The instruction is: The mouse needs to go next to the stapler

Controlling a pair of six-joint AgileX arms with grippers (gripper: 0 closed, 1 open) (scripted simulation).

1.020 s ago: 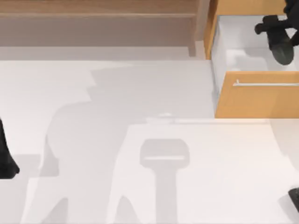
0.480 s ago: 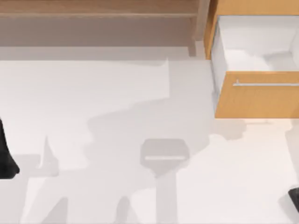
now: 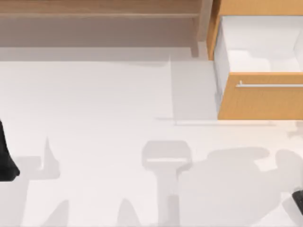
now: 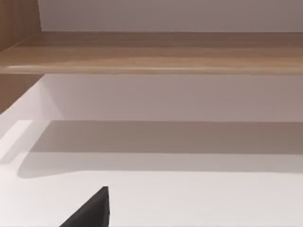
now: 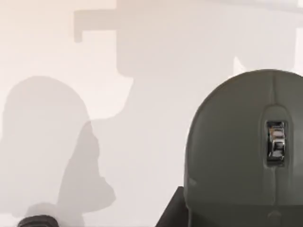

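Right tool [image 5: 182,215] has left the open drawer [image 3: 260,100], where it hung a second ago, and appears clenched on the mouse [image 5: 236,142], carried above the bare white desk [image 3: 94,118]; extraction judged complete, placement outstanding; left arm [image 3: 5,163] parked at desk's left edge, its tool's state cannot be told.

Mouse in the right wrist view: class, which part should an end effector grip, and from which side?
Probably the mouse by its two long flanks, either side of the scroll wheel, coming down from above: the rounded top offers no hold, while the narrow body suits a two-finger pinch. The left arm sits parked at top view's left.
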